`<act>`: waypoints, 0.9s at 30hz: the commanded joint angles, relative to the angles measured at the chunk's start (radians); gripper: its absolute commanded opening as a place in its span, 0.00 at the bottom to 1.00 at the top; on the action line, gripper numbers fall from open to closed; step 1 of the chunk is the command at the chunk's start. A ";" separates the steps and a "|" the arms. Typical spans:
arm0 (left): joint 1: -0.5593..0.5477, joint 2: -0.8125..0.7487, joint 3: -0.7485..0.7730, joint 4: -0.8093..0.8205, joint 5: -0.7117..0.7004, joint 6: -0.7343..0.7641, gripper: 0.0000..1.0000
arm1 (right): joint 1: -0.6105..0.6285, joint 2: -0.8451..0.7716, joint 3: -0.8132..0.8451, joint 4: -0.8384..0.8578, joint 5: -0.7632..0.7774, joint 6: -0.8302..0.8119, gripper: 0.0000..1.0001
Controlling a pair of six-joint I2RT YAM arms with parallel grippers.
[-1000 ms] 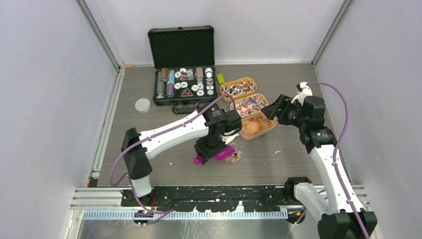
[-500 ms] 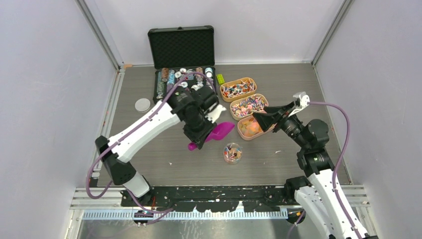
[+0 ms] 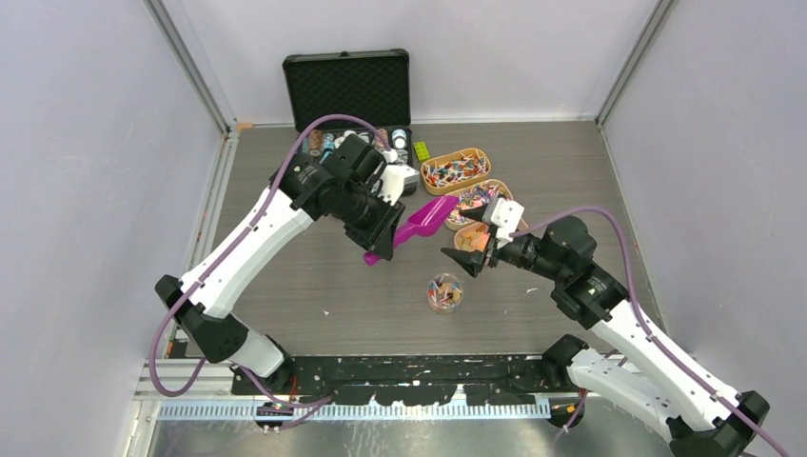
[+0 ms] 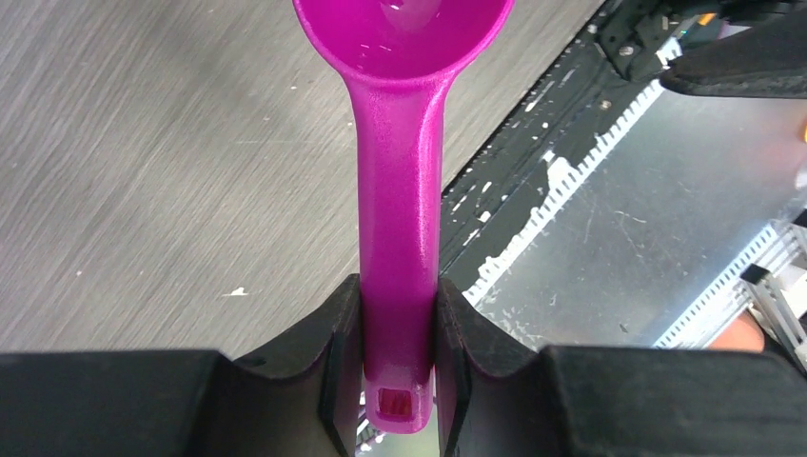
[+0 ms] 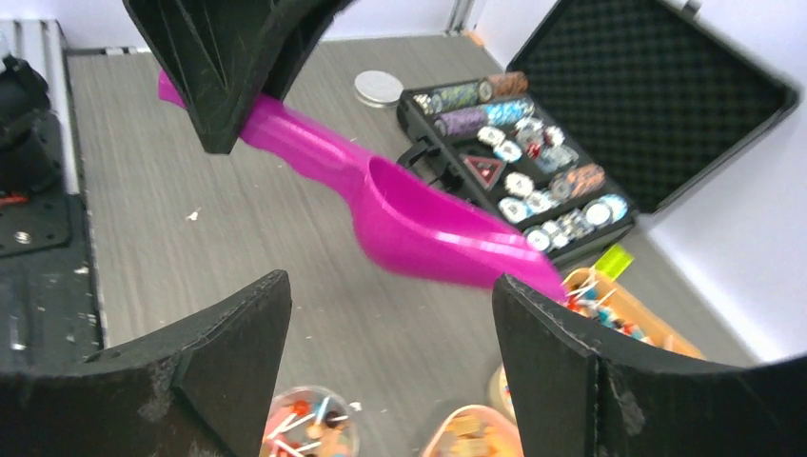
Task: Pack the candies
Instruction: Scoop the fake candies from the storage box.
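My left gripper (image 3: 382,244) is shut on the handle of the magenta scoop (image 3: 419,227) and holds it in the air, left of the trays. In the left wrist view the handle (image 4: 398,228) sits tight between the jaws and the bowl looks empty. Candies fill the tan oval trays (image 3: 455,168) (image 3: 475,201). More candies lie in a small clear cup (image 3: 445,292) on the table. My right gripper (image 3: 465,257) is open and empty, hovering high above and behind the cup, over the nearest tray. In the right wrist view the cup (image 5: 309,424) shows between its jaws, the scoop (image 5: 419,228) beyond.
An open black case (image 3: 348,95) of stacked poker chips stands at the back, also in the right wrist view (image 5: 533,171). A small yellow-green block (image 3: 421,150) lies beside it. A white round lid (image 3: 273,200) lies at the left. Walls enclose the table.
My left gripper has lifted the scoop away from the cup and carried it back and up. My right gripper has swung from beside the trays leftward and nearer, toward the cup.
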State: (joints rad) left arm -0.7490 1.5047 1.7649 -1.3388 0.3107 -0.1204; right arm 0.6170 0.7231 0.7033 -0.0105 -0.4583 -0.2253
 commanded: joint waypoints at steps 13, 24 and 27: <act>-0.003 -0.022 -0.026 0.091 0.249 0.038 0.00 | 0.300 0.199 0.252 -0.201 0.262 -0.617 0.82; 0.019 -0.070 0.001 0.054 0.162 0.050 0.00 | 0.450 0.333 0.283 -0.143 0.449 -0.711 0.34; 0.047 -0.115 0.001 0.107 0.162 0.024 0.06 | 0.454 0.340 0.265 -0.094 0.437 -0.675 0.08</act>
State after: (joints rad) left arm -0.7372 1.4906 1.7287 -1.2942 0.4950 -0.0887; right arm 1.0634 1.0657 0.9596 -0.2325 -0.0574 -0.9356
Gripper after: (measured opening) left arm 0.290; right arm 0.269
